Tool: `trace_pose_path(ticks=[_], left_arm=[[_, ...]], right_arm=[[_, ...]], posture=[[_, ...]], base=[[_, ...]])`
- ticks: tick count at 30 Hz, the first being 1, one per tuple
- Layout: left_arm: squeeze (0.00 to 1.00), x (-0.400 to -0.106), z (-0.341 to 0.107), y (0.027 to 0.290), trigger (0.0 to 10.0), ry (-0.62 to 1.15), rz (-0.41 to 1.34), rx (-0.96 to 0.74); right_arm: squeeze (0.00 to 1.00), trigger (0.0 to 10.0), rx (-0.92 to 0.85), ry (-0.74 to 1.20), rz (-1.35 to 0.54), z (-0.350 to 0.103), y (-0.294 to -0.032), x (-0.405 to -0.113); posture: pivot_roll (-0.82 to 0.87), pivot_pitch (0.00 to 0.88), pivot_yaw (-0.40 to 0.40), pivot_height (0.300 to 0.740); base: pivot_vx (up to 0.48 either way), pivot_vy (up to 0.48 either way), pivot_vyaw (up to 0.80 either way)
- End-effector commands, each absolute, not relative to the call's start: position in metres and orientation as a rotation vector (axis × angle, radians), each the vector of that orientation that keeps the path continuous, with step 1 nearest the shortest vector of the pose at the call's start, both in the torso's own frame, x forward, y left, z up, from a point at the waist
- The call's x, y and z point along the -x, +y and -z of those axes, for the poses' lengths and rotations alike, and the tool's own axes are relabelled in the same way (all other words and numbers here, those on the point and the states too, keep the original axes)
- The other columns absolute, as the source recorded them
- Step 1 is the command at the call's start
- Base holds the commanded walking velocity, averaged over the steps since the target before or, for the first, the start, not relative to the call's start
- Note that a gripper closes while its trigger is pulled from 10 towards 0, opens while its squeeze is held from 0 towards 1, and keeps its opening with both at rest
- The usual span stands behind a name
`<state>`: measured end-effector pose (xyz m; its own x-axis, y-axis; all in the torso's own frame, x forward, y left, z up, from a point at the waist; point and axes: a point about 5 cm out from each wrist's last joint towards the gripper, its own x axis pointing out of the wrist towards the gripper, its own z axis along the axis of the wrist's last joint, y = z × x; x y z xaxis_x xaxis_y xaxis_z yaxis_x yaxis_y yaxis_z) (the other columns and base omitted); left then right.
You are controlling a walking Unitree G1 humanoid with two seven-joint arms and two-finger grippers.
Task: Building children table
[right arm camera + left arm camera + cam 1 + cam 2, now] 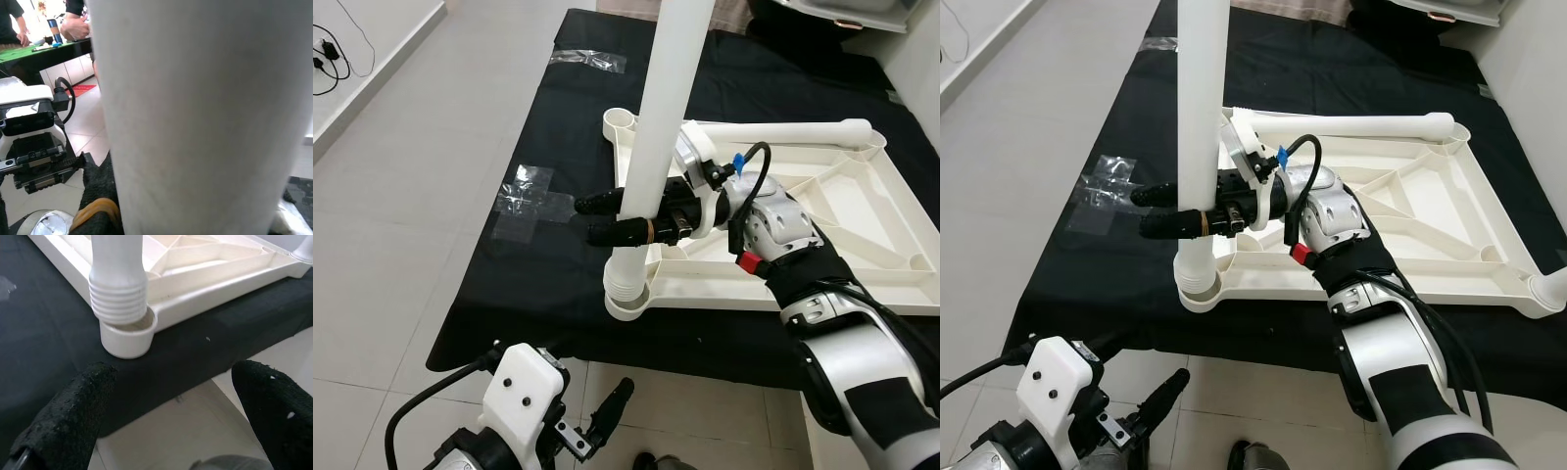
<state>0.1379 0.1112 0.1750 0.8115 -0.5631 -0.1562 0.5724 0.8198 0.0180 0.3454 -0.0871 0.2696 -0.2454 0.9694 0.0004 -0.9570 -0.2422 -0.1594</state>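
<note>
White table leg (661, 117) upright in corner socket (628, 305), clamped by right gripper (605, 217); left gripper (166, 416) wide, unladen.

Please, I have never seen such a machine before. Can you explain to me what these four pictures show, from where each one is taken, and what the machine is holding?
This is a humanoid robot with two silver arms, each ending in a gripper with two long black fingers. The two wide pictures come from a camera on its head, looking down. The other two come from cameras on its wrists.

On a black cloth-covered surface lies an upside-down white plastic children's table top with round corner sockets. The right gripper is shut on a long white plastic table leg, held upright with its ribbed end in the near corner socket. A second white leg lies across the far edge of the table top.

The left gripper is open and hangs low, just in front of the surface. In the right wrist picture people stand at a green table in the background.
</note>
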Motion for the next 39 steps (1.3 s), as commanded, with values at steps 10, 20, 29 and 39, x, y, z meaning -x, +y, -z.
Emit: trace_pose_path(ticks=[10,20,29,39], left_arm=[[0.00,-0.135,-0.175,0.112,10.0,0.163,0.624,-0.065],[0.00,-0.133,-0.170,0.120,10.0,0.188,0.601,-0.093],[0.00,-0.133,-0.169,0.121,10.0,0.189,0.595,-0.091],[0.00,-0.134,-0.170,0.119,10.0,0.171,0.600,-0.095]], right_arm=[[0.00,10.0,0.141,-0.059,-1.882,-0.244,-0.088,-0.335],[0.00,10.0,0.131,-0.048,-1.959,-0.238,-0.084,-0.322],[0.00,10.0,0.141,-0.032,-1.983,-0.225,-0.080,-0.317],[0.00,10.0,0.185,-0.062,-1.923,-0.229,-0.081,-0.328]], posture=[[0.20,0.290,-0.128,0.740],[0.21,0.287,-0.127,0.740],[0.21,0.286,-0.125,0.740],[0.21,0.251,-0.126,0.740]], base=[[0.000,0.000,0.00],[0.000,0.000,0.00],[0.000,0.000,0.00],[0.000,0.000,0.00]])
